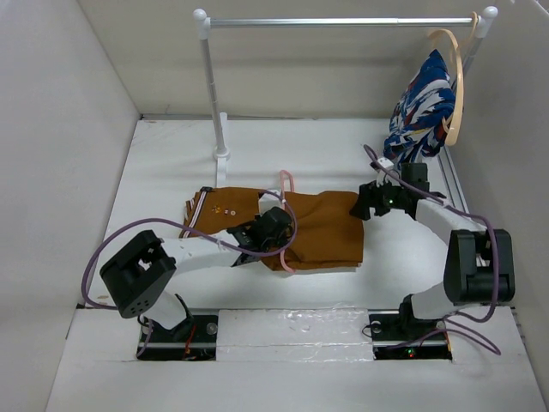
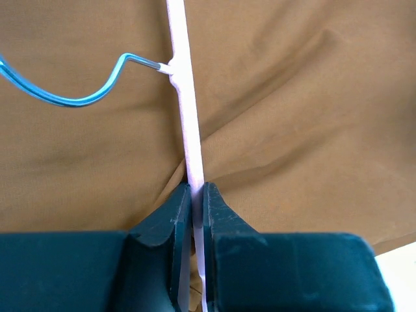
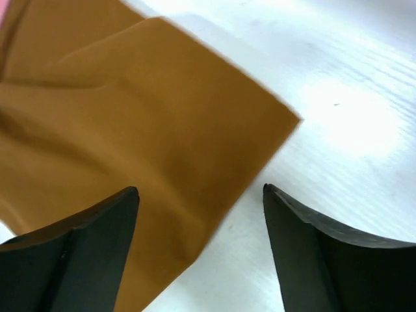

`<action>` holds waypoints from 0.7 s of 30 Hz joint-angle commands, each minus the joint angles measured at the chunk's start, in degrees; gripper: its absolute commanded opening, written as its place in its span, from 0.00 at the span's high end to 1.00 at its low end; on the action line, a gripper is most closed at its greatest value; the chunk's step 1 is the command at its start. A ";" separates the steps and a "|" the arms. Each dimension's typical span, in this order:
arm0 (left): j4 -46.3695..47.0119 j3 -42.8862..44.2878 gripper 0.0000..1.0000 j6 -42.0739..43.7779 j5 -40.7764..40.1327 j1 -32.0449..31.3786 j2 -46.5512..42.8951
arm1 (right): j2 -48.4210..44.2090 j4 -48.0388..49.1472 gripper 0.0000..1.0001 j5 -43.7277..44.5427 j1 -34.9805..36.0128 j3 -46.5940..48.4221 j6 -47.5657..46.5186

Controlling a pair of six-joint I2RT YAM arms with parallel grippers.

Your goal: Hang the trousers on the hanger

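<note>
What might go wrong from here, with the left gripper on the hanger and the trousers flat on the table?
1. The left gripper pinches only a thin rod of the hanger; it may twist or slip when lifted.
2. The right gripper is open above a corner of the trousers, holding nothing; the cloth may slide off.

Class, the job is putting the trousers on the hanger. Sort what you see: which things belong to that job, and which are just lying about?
Part of the job:
brown trousers
pink hanger, pinched by the left gripper
right gripper, open above the trousers' corner

Just there:
patterned garment
wooden hanger
clothes rail
</note>
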 commanded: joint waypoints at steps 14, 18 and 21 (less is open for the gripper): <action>-7.75 4.82 1.00 2.46 -4.97 -1.85 0.57 | -19.56 -1.61 0.06 1.71 7.03 -23.99 7.34; -11.16 4.91 1.00 4.12 -6.90 -2.38 0.83 | -10.61 13.30 0.81 -10.56 5.56 -23.48 11.29; -12.66 4.91 1.00 4.30 -8.31 -2.38 1.36 | -10.85 8.74 1.00 -10.17 1.86 -21.46 7.64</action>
